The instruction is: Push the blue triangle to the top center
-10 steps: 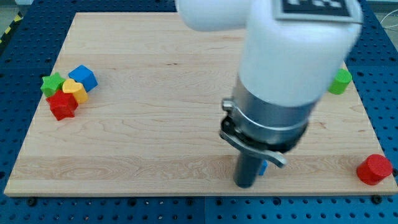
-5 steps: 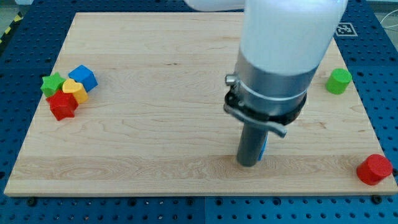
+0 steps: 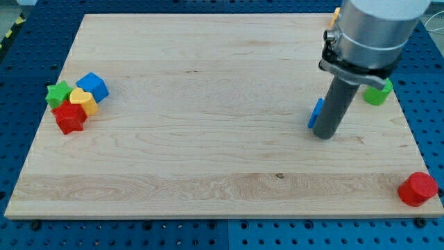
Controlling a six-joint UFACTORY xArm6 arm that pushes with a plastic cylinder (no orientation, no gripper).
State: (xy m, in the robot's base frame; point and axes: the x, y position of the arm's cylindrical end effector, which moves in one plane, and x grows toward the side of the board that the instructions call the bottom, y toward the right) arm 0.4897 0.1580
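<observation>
The blue triangle [image 3: 316, 112] shows only as a thin blue sliver at the right middle of the wooden board [image 3: 194, 139], mostly hidden behind my rod. My tip [image 3: 325, 135] rests on the board right beside it, on its right and slightly below, touching or nearly touching it. The arm's large body fills the view's top right.
A cluster sits at the left: green star [image 3: 58, 92], blue cube [image 3: 92, 85], yellow heart [image 3: 83, 101], red star [image 3: 69, 117]. A green cylinder [image 3: 379, 92] is at the right edge, partly behind the arm. A red cylinder [image 3: 417, 189] is at the bottom right corner.
My tip and the blue triangle have moved up and to the right, from the board's lower middle to its right middle. The arm's body now covers less of the view.
</observation>
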